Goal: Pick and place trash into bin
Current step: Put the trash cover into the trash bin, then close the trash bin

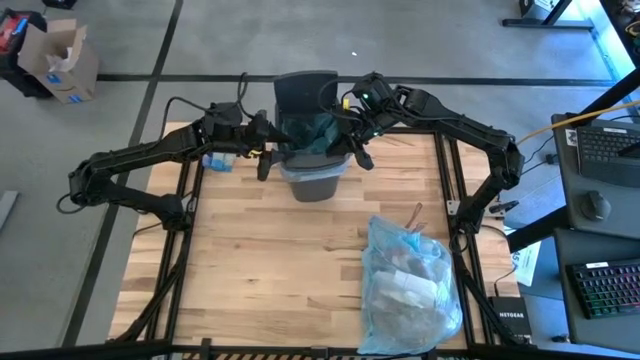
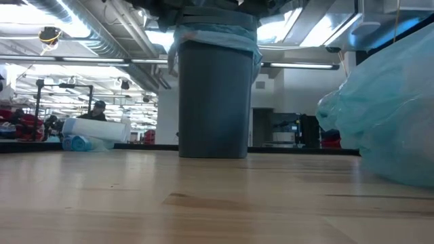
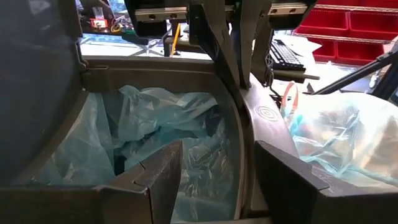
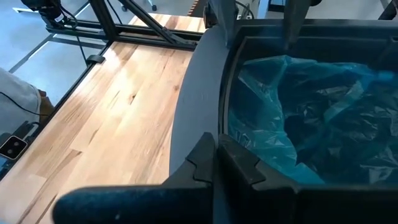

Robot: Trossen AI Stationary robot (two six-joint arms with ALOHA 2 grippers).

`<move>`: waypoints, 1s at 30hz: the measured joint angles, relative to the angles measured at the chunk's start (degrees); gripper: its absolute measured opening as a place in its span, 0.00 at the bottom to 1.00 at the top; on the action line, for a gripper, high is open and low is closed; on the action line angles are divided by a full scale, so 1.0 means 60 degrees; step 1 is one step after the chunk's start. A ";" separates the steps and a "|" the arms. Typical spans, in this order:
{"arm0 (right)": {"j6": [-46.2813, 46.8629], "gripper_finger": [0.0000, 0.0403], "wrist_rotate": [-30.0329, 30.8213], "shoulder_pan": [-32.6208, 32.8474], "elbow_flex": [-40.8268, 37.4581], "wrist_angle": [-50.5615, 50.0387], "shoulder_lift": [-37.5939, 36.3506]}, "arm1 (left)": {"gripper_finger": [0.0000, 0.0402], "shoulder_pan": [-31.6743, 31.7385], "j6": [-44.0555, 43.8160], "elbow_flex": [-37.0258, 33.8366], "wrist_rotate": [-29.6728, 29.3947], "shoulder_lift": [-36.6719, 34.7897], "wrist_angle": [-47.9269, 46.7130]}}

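My L gripper point(image 3: 214, 171) spread, R gripper point(image 4: 214, 158) pressed together, over bin point(image 1: 312, 180) | next: back both away from bin

Both pincers crowd the bin point(image 1: 312, 165) mouth; table point(image 1: 260, 270) front open.

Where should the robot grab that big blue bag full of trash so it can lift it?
Probably at the bunched, narrower neck of the blue bag, the end nearest the bin, coming straight down from above. The bag lies flat on the table and bulges wide lower down, too broad for two fingers; the gathered film at the neck looks thin enough to pinch.
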 joint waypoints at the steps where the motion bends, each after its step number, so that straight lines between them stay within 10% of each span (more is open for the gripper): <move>1: 0.0007 0.03 0.0000 0.0000 0.0000 0.0005 0.0000 | 0.48 -0.0030 0.0000 0.0000 -0.0012 0.0000 0.0000; 17: 0.1601 0.03 0.1767 -0.0028 -0.0126 0.2021 -0.1445 | 0.48 0.0310 -0.0926 -0.0263 0.0052 -0.2121 0.0628; 24: 0.0329 0.03 0.5934 -0.0318 -0.0126 0.2551 -0.1912 | 0.48 0.0927 0.0198 -0.0244 -0.2550 -0.3005 0.0489; 30: -0.0216 0.03 0.6615 -0.1180 -0.0083 0.3695 -0.1501 | 0.48 0.1947 0.1665 -0.0233 -0.4556 -0.2960 0.0746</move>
